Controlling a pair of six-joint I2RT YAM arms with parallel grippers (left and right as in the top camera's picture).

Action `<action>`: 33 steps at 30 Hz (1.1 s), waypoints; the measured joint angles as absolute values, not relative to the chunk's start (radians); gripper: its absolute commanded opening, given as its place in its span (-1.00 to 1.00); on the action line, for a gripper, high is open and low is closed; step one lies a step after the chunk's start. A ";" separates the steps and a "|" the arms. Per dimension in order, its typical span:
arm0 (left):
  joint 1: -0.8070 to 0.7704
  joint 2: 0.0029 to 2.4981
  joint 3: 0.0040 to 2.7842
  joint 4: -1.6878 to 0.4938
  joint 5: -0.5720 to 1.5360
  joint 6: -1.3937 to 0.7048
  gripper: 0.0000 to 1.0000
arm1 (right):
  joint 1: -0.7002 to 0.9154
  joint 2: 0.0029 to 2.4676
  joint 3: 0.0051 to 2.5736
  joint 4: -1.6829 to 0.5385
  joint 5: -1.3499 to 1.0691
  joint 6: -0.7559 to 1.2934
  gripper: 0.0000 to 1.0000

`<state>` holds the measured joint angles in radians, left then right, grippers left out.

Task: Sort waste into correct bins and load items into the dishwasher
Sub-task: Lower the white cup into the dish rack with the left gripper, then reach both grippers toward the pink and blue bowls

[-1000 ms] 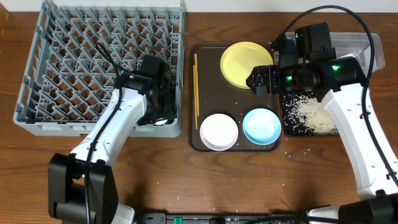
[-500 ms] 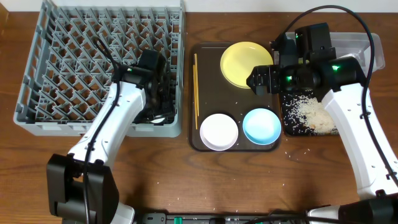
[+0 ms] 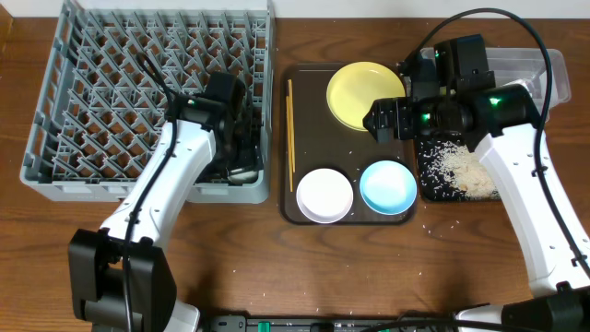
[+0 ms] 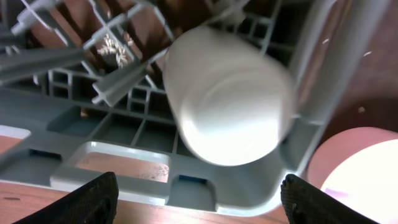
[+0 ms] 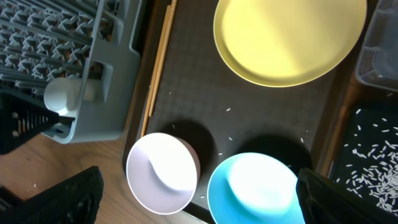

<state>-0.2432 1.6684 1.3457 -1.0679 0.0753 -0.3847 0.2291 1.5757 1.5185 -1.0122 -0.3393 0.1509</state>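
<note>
A white cup [image 4: 227, 96] lies on its side in the front right corner of the grey dishwasher rack [image 3: 55, 111]; it also shows in the right wrist view [image 5: 65, 94]. My left gripper [image 4: 202, 199] is open and empty just above it, over the rack's front wall [image 3: 241, 164]. My right gripper [image 5: 196, 199] is open and empty above the dark tray [image 3: 306, 111], which holds a yellow plate [image 3: 362, 92], a white bowl [image 3: 324, 195], a blue bowl [image 3: 387, 186] and wooden chopsticks [image 3: 290, 124].
A black bin [image 3: 456, 166] with spilled rice stands right of the tray. A clear bin [image 3: 530, 69] stands behind it. Rice grains lie scattered on the wooden table near the front.
My left gripper has opened wider at the rack's corner, leaving the white cup lying there. The right arm has not moved.
</note>
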 measured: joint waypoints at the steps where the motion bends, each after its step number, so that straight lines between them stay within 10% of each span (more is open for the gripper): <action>1: -0.243 1.668 1.358 -1.069 0.075 -0.385 0.70 | 0.232 1.576 1.518 -1.012 -0.340 0.151 0.99; 11: -0.244 1.649 1.482 -1.134 0.207 -0.385 0.58 | 0.237 1.575 1.518 -1.013 -0.340 0.149 0.98; 19: -0.237 1.560 1.485 -1.139 0.285 -0.422 0.58 | 0.280 1.576 1.508 -1.003 -0.340 0.185 0.37; 33: -0.232 1.324 1.523 -1.210 0.287 -0.449 0.51 | 0.430 1.632 1.392 -0.957 -0.303 0.270 0.37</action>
